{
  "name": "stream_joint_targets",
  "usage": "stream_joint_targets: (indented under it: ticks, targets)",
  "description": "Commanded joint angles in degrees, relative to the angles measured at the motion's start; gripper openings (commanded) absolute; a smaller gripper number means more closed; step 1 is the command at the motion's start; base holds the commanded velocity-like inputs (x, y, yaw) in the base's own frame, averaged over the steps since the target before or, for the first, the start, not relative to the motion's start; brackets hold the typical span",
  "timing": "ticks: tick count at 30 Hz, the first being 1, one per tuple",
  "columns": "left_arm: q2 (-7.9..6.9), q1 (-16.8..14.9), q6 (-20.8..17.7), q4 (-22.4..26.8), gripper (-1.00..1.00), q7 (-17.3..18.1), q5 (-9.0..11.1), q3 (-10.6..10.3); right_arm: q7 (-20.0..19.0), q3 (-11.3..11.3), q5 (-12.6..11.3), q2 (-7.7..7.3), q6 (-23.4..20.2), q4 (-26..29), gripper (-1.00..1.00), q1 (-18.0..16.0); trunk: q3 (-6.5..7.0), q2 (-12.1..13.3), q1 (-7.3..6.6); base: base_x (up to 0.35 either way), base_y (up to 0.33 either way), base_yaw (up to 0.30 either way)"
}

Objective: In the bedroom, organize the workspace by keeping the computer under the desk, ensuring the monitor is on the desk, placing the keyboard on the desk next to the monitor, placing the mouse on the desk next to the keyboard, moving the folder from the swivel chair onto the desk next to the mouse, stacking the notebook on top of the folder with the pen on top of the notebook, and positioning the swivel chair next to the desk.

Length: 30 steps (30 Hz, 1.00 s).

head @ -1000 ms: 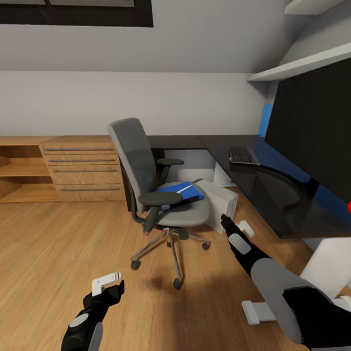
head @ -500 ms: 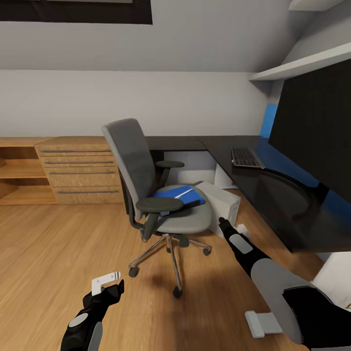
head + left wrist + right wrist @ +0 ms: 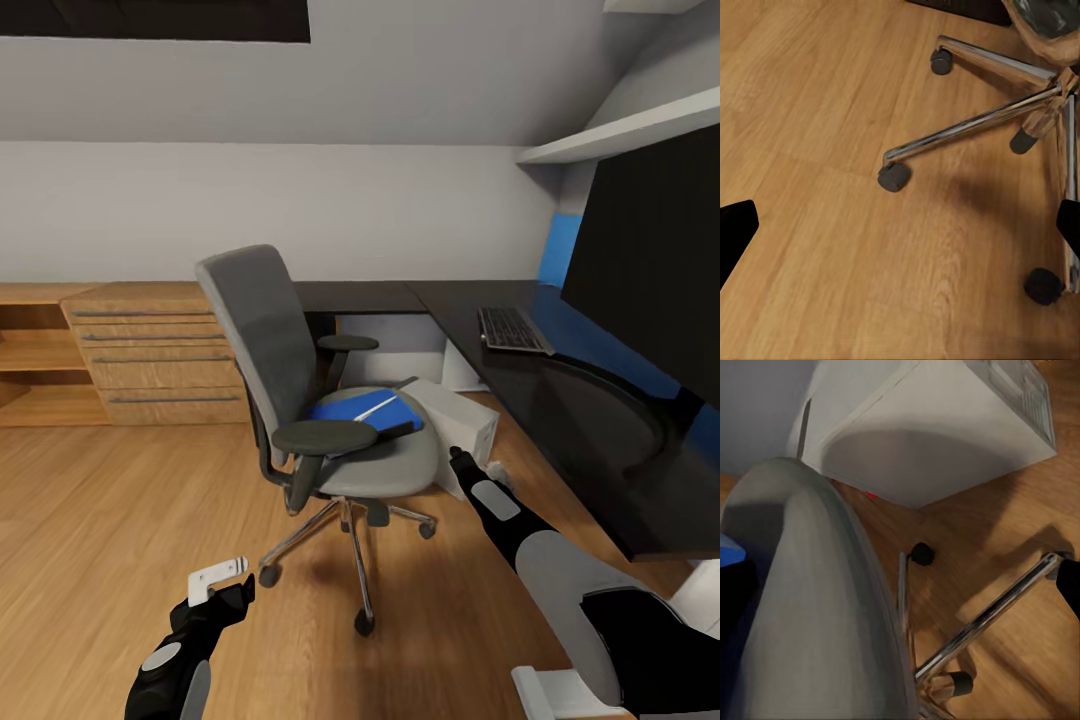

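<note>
Left arm sits low and bent, its black forearm angling up to the left gripper [image 3: 222, 580], jaws parted (one pale finger [image 3: 214, 574] shows in the head view, dark fingertips at the wrist picture's edges). Right arm reaches far forward, grey-and-black sleeve stretched out straight, right gripper [image 3: 462, 462] pointing ahead; whether its fingers are parted, I can't tell.

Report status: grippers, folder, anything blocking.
Left gripper open, low over floor. Right gripper beside swivel chair seat, state unclear. Folder on the seat, beyond the near armrest. Computer close behind chair.
</note>
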<state>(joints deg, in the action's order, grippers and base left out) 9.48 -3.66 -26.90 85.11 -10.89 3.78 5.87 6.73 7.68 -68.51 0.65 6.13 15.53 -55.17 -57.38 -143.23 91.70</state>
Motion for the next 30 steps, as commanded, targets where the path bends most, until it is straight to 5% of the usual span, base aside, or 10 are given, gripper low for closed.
stream_joint_targets:
  ticks: [1, 30]
  targets:
    - [0.02, -0.03, -0.26, 0.07, 1.0, -0.27, 0.4, 0.06, 0.35, 0.49, -0.51, -0.06, 0.28, 0.08, 1.0, -0.03, -0.06, -0.02, 0.0, 0.087, 0.0, 0.0]
    - [0.02, -0.03, -0.27, 0.13, 1.0, -0.28, 0.43, 0.55, 0.39, 0.48, -0.71, -0.17, -1.89, 0.09, 1.0, -0.02, -0.06, -0.02, 0.0, 0.123, 0.0, 0.0]
